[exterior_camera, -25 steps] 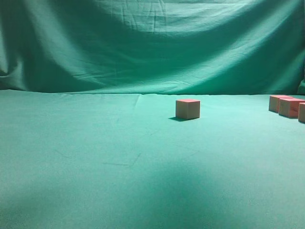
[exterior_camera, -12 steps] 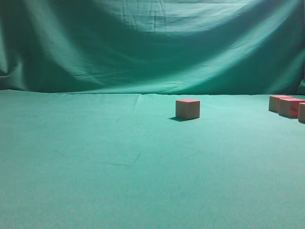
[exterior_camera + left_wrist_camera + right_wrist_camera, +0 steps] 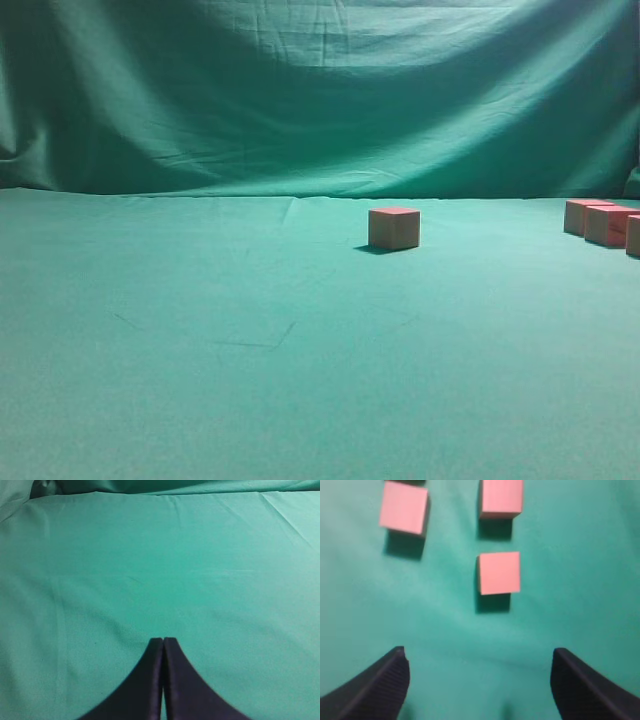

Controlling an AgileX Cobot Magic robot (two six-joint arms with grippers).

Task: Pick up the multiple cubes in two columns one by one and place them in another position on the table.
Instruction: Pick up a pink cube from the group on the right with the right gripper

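Dim, green-tinted light from above, short shadows under cubes (image 3: 499, 572), right wrist view slightly blurred, perhaps defocused

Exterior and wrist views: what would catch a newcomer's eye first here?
A lone cube stands mid-table on the green table, apart from a cluster of cubes at the right edge. The right gripper hangs wide open above three cubes, while the left gripper is shut over bare cloth.

A wrinkled green cloth backdrop (image 3: 320, 90) hangs draped across the whole rear of the scene, its folds sagging in broad curves, brighter near the top middle, darker toward both lower corners.
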